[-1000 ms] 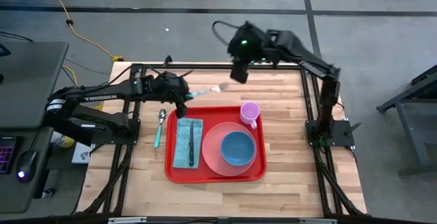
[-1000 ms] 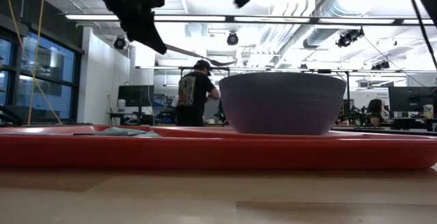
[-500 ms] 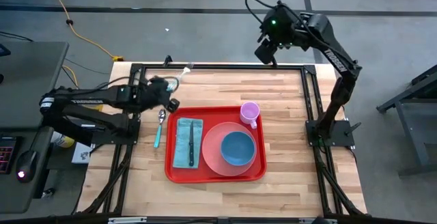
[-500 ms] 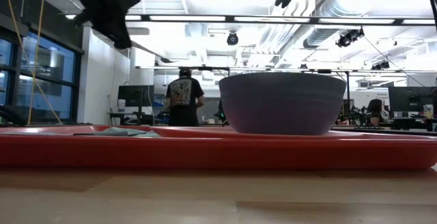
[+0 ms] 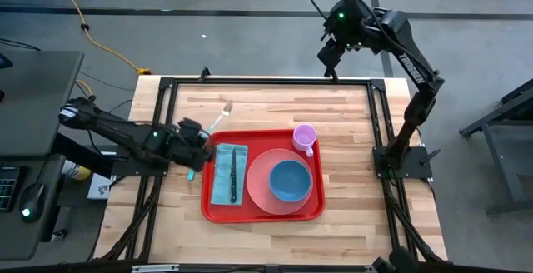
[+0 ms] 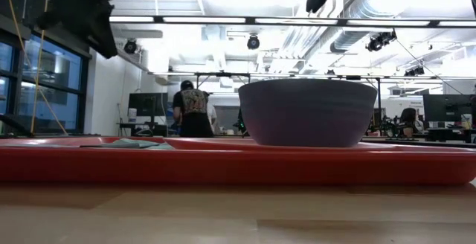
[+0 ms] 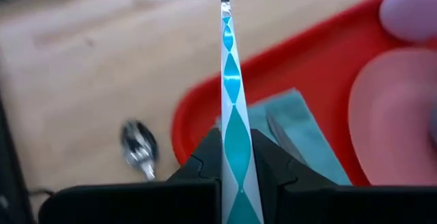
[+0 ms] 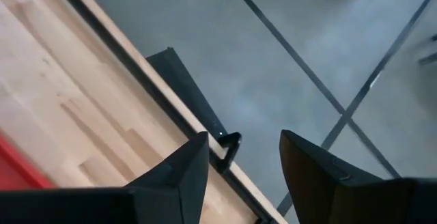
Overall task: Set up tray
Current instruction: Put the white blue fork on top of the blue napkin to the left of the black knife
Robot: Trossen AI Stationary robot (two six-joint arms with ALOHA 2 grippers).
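Your left gripper [image 7: 235, 159] pinches the fork [image 7: 229, 80] beside the tray's [image 5: 262, 215] left edge; lower it probably next to the napkin [image 5: 222, 177]. Right gripper [image 8: 237, 162], fingers spread, waits beyond the table.

Grey floor [image 5: 250, 48] around the table, crossed by dark tape lines, with a yellow cable [image 5: 83, 23] running over it. Open ceiling with long strip lights [image 6: 245, 19] and exposed ducts [image 6: 372, 10]; tall windows [image 6: 44, 88] on one side. Desks with monitors [image 6: 145, 104] at the back, a person in a dark shirt [image 6: 195, 110] standing there.
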